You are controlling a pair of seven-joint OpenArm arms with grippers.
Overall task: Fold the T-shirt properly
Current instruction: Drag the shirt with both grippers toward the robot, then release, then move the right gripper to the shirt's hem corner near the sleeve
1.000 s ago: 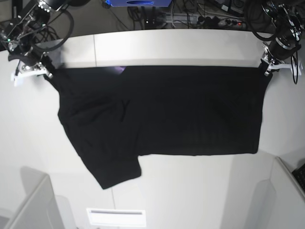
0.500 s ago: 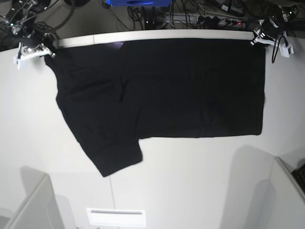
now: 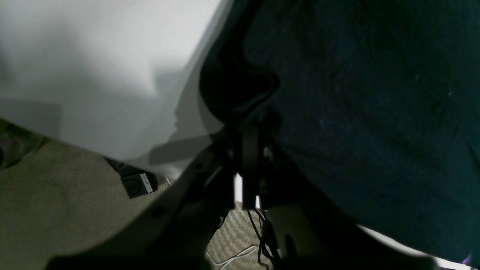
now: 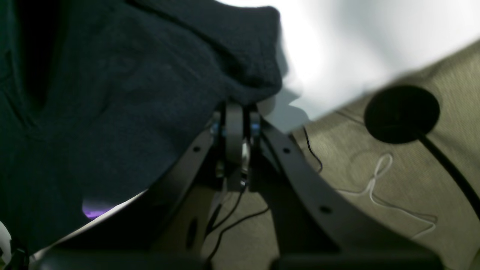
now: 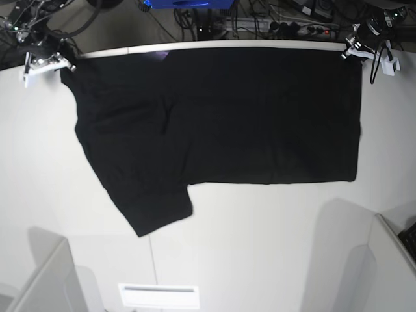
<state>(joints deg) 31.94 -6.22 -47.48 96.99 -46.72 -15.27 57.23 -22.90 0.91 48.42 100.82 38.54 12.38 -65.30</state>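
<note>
Desk [image 5: 260, 247]: smooth matte white top, a thin seam running front to back, left of the middle; its far edge is a straight pale line.
Room: beyond that far edge, a beige woven carpet [image 4: 375, 210] with black and white cables and a dark round disc [image 4: 402, 113]; a power strip [image 5: 302, 29] and a blue object [image 5: 188, 4] lie behind the desk.
Front corners: pale grey panels [image 5: 45, 279] rise at both lower corners of the base view.
T-shirt [image 5: 221, 117]: black, soft knit cloth, spread flat across the far half of the desk, its top edge along the far edge; one short sleeve juts toward the front left. A sliver of purple print shows at the top edge.
Left gripper [image 5: 354, 49]: jaws closed tight on the T-shirt's far corner, on the base view's right.
Right gripper [image 5: 62, 63]: jaws pinched together on the opposite far corner, cloth bunched over them.
</note>
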